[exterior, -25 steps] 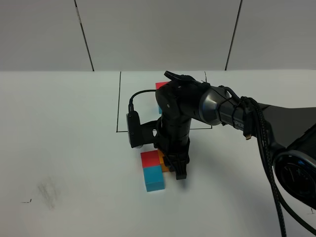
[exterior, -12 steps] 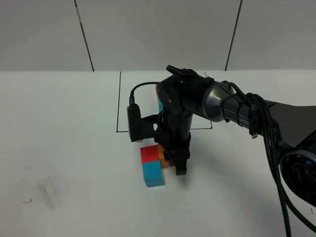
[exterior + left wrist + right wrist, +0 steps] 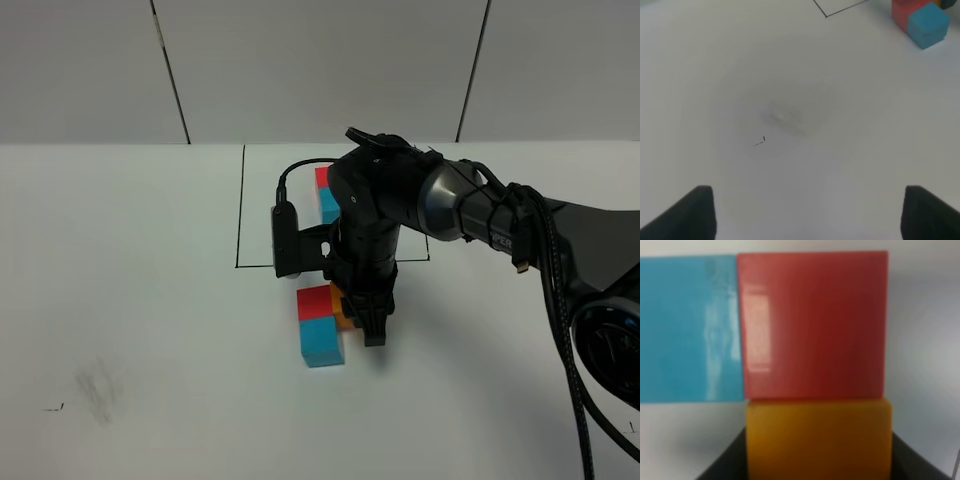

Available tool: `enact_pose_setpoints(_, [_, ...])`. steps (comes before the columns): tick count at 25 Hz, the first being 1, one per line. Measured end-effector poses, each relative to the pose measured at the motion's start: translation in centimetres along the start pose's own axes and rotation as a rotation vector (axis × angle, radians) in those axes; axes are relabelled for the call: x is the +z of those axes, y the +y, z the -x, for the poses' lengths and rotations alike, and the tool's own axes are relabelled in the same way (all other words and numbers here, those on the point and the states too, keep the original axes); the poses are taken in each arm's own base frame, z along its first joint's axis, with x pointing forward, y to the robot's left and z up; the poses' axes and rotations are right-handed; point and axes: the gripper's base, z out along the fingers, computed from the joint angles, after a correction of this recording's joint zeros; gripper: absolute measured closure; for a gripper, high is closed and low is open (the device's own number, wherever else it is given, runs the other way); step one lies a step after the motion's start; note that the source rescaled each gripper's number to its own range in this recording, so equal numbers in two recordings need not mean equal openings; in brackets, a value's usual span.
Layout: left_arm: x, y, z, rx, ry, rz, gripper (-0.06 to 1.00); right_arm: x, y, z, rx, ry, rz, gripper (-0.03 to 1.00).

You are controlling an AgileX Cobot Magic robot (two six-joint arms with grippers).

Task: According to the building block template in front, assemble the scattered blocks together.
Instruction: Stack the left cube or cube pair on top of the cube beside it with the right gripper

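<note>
On the white tabletop [image 3: 130, 300], the nearest of the three loose glossy cubes is the light blue cube [image 3: 322, 341], with the red cube [image 3: 315, 302] touching its far face and the orange cube [image 3: 346, 310] pressed against the red one's right side, largely hidden beneath the black right gripper [image 3: 368, 325]. The right arm reaches in from the right of the high view and points steeply down, its jaws clenched on the orange cube; the right wrist camera shows that cube [image 3: 817, 439] flush against the red cube [image 3: 812, 325], with the light blue cube [image 3: 690, 327] joined to the red one's adjacent side, forming an L. Beyond the arm, a thin black rectangle [image 3: 240, 210] drawn on the table frames the building block template [image 3: 326, 195], of which only a red and a blue cube show behind the wrist. The left gripper [image 3: 807, 212] hovers with jaws spread wide and empty over bare table, the loose cluster [image 3: 920, 17] well away from it.
</note>
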Motion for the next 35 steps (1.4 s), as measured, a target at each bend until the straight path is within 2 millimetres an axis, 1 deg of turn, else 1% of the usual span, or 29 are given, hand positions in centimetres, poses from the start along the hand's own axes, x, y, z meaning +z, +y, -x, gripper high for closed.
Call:
enact_pose_setpoints(5, [0.0,0.0,0.0,0.000,0.000,0.000,0.09,0.0,-0.1,-0.2,0.005,0.000,-0.001,0.78])
enact_pose_setpoints(15, [0.0,0.0,0.0,0.000,0.000,0.000,0.09,0.1,-0.8,-1.2,0.035,-0.002,-0.001,0.78])
enact_pose_setpoints(30, [0.0,0.0,0.0,0.000,0.000,0.000,0.09,0.1,-0.9,-1.0,0.055,-0.034,-0.001,0.79])
enact_pose_setpoints(35, [0.0,0.0,0.0,0.000,0.000,0.000,0.09,1.3,-0.7,-1.0,0.055,-0.023,0.019,0.79])
